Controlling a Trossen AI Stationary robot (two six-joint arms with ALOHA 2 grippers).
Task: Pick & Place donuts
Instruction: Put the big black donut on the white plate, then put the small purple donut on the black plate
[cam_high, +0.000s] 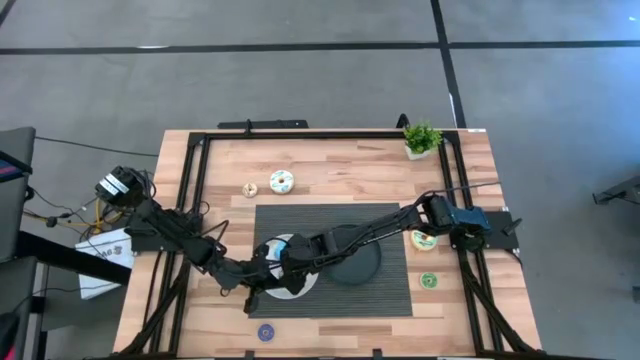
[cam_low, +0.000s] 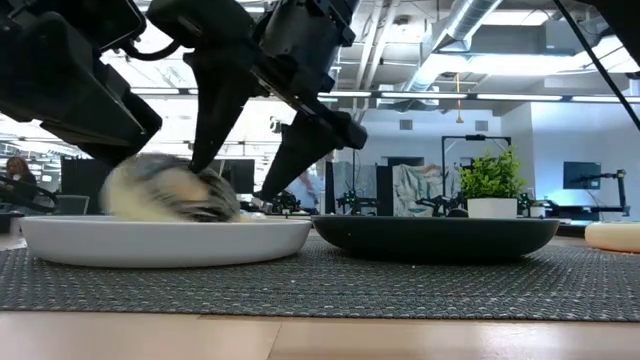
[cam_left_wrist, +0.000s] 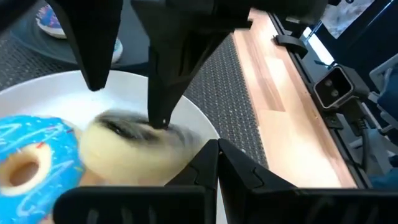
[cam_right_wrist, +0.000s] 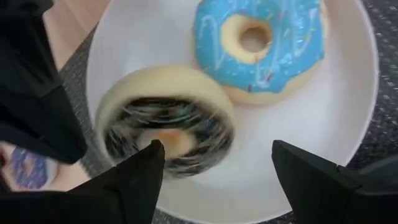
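Note:
A blue-iced donut (cam_right_wrist: 258, 46) lies flat in the round white plate (cam_right_wrist: 336, 124). Beside it a chocolate-brown donut (cam_right_wrist: 165, 130) stands tilted on its edge on the plate and shows blurred. My right gripper (cam_right_wrist: 214, 165) hangs open above it, pointing steeply down, one finger at the donut's icing and the other clear beside it. My left gripper (cam_left_wrist: 216, 163) is shut and waits low at the plate's rim, close to the brown donut's pale side (cam_left_wrist: 134, 158). The black plate (cam_low: 435, 238) sits right of the white one. My right gripper has one fingertip (cam_left_wrist: 161, 118) at the iced face of the chocolate-brown donut (cam_left_wrist: 127, 127), coming from above. Whether it touches the icing I cannot tell. The donut rests on the white plate, tilted, not lifted. My left gripper's shut tips stand next to the donut's pale side; touch cannot be told.
On the wood lie a white donut (cam_high: 282, 182), a small yellow one (cam_high: 249, 188), a pale green one (cam_high: 424, 240), a small green one (cam_high: 428, 281) and a small purple one (cam_high: 265, 332). A potted plant (cam_high: 422, 138) stands at the far right corner. Both plates sit on a dark mat (cam_high: 390, 290).

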